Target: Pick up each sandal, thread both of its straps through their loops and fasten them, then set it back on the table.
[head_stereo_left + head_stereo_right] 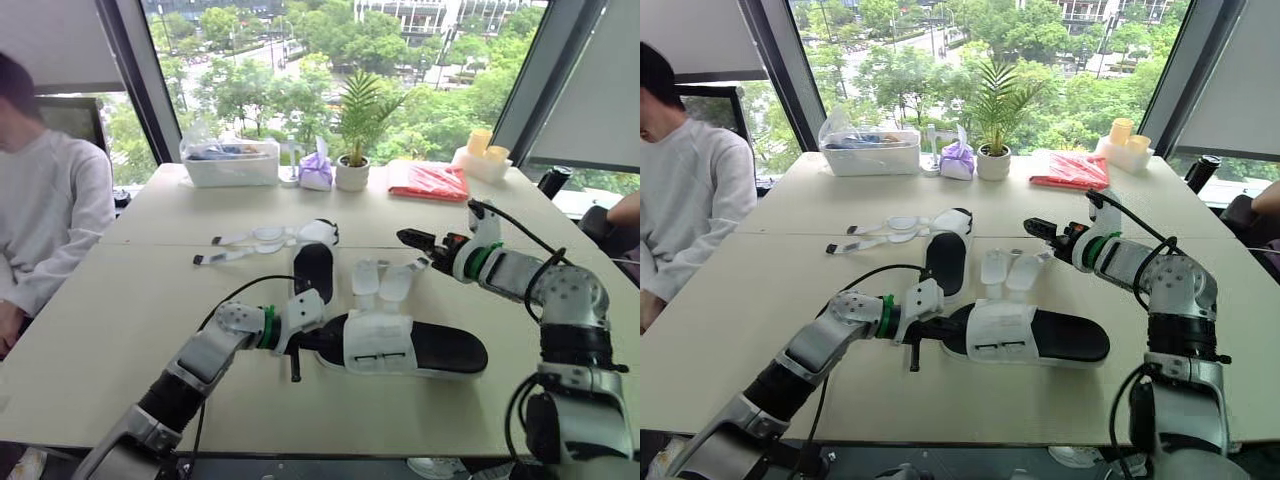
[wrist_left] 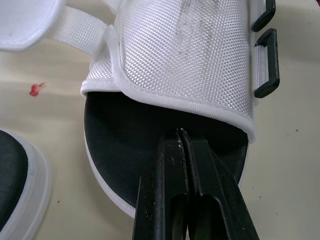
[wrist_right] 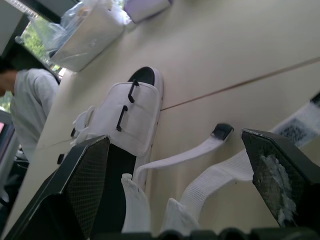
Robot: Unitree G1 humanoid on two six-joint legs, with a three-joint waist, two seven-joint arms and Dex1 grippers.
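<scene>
The near sandal (image 1: 420,348), black-soled with a white upper, lies on its sole mid-table. Its two white straps (image 1: 380,280) are loose and spread away from me. My left gripper (image 1: 305,340) is shut, and its fingertips (image 2: 181,137) rest on the black footbed at the edge of the white upper. My right gripper (image 1: 415,240) hovers open just beyond the loose straps, which show between its fingers (image 3: 90,170) in the right wrist view. The second sandal (image 1: 314,268) lies further back, its thin straps (image 1: 245,240) trailing left.
A person in white (image 1: 50,200) sits at the left table edge. Along the back stand a clear bin (image 1: 232,162), a purple bag (image 1: 316,172), a potted plant (image 1: 352,172), a red cloth (image 1: 428,180) and yellow cups (image 1: 482,148).
</scene>
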